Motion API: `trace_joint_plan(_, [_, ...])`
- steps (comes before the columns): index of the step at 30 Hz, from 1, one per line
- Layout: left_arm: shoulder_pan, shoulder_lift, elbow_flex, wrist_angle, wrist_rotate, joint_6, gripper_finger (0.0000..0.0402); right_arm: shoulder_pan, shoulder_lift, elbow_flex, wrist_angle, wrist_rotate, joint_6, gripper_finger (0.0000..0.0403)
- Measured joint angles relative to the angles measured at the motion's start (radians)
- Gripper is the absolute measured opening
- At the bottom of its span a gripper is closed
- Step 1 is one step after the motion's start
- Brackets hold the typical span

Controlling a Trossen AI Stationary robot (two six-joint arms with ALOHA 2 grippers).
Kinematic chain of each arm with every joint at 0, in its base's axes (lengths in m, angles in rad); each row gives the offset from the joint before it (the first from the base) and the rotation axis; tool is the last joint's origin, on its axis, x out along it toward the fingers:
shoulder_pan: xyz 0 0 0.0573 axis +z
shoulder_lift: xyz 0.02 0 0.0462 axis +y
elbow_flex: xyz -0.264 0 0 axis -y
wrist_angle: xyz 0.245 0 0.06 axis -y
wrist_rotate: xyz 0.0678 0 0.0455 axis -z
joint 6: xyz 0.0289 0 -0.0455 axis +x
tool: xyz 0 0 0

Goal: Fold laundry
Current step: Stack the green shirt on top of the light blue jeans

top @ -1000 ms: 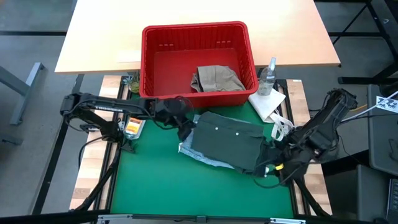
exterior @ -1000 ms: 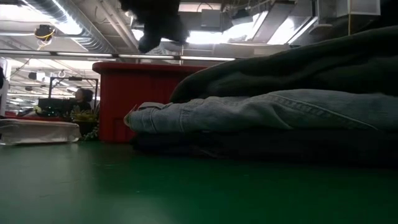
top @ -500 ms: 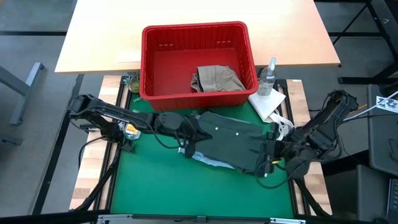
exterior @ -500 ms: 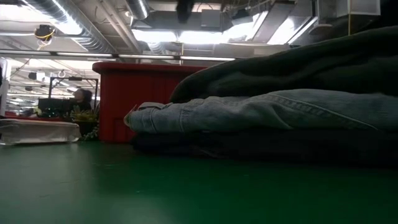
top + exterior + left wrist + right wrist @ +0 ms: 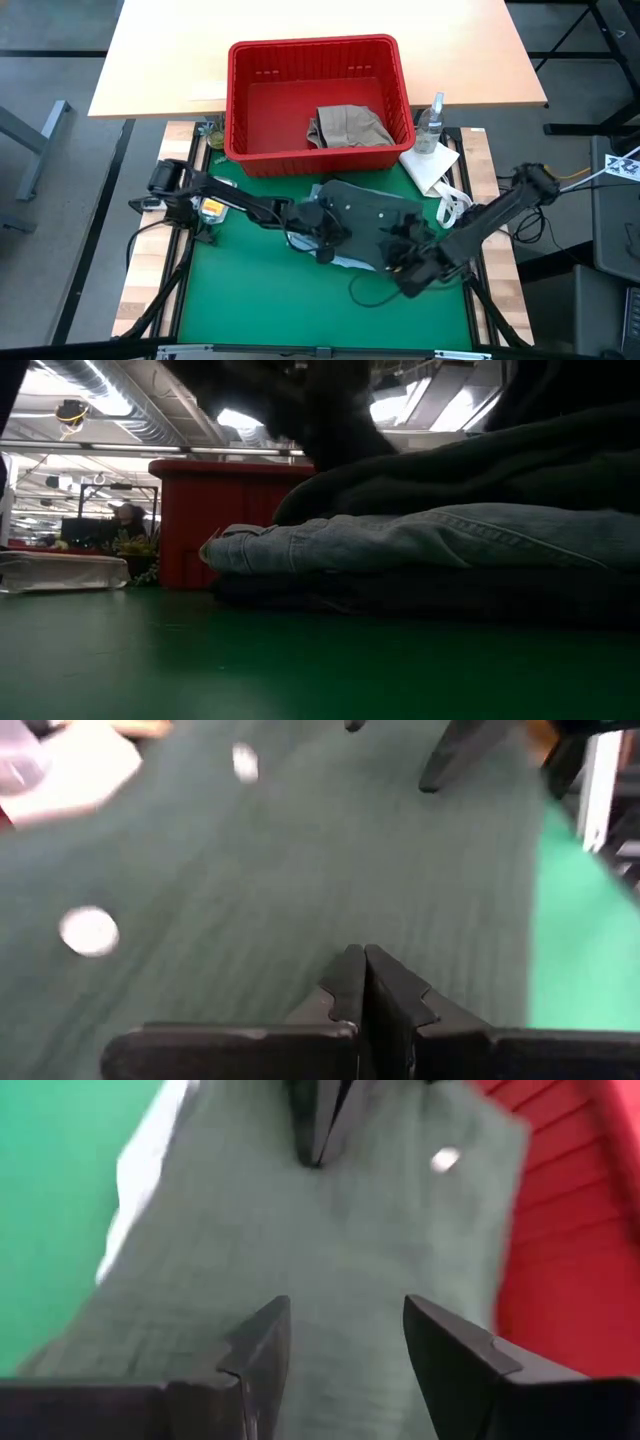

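The jaws of the left gripper [image 5: 362, 982] are closed together over the dark olive green piece [image 5: 375, 222], holding nothing visible; the right gripper [image 5: 345, 1342] stands open above it. Both the low view and the high view show the light blue denim [image 5: 420, 540] beneath.

matt woven olive cloth [image 5: 375, 215] over soft denim [image 5: 420, 540], beside a glossy red plastic basket [image 5: 240, 100].

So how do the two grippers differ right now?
The left gripper has its fingers shut; the right gripper has its fingers open. In the high view the left sits over the olive piece's left part, the right over its front right edge. Both point at that olive piece, facing each other.
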Motion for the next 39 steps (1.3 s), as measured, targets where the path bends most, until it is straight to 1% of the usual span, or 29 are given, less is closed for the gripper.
trace_joint_plan(7, [0.000,0.097,0.003,-0.029,-0.002,0.000,0.0003,-0.034,0.218,0.000,-0.005,-0.113,0.000,0.0195])
trace_joint_plan(11, [0.000,0.129,0.005,-0.027,-0.009,0.000,0.0003,-0.037,0.310,0.006,-0.016,-0.119,0.000,0.0195])
trace_joint_plan(13, [0.000,0.134,0.006,-0.028,-0.010,0.000,0.0004,-0.034,0.337,0.007,-0.021,-0.111,0.000,0.0195])
trace_joint_plan(18, [0.000,0.135,0.004,-0.028,-0.012,0.000,0.0004,-0.035,0.338,0.006,-0.025,-0.122,0.000,0.0195])
trace_joint_plan(21, [0.000,0.125,0.003,-0.020,-0.012,-0.001,0.0004,-0.035,0.329,0.046,-0.087,-0.141,0.002,0.0195])
trace_joint_plan(26, [-0.006,0.064,0.000,-0.025,-0.012,-0.001,0.0004,-0.036,0.320,0.196,-0.295,-0.178,-0.002,0.0195])
trace_joint_plan(31, [-0.007,-0.016,-0.002,-0.009,-0.011,-0.003,0.0004,-0.034,0.319,0.350,-0.438,-0.171,-0.003,0.0195])
trace_joint_plan(36, [-0.005,-0.052,-0.001,0.063,-0.013,-0.001,0.0004,-0.035,0.317,0.468,-0.559,-0.154,-0.008,0.0195])
trace_joint_plan(39, [0.002,-0.053,-0.001,0.166,-0.013,-0.001,0.0004,-0.035,0.316,0.514,-0.597,-0.150,-0.052,0.0195])
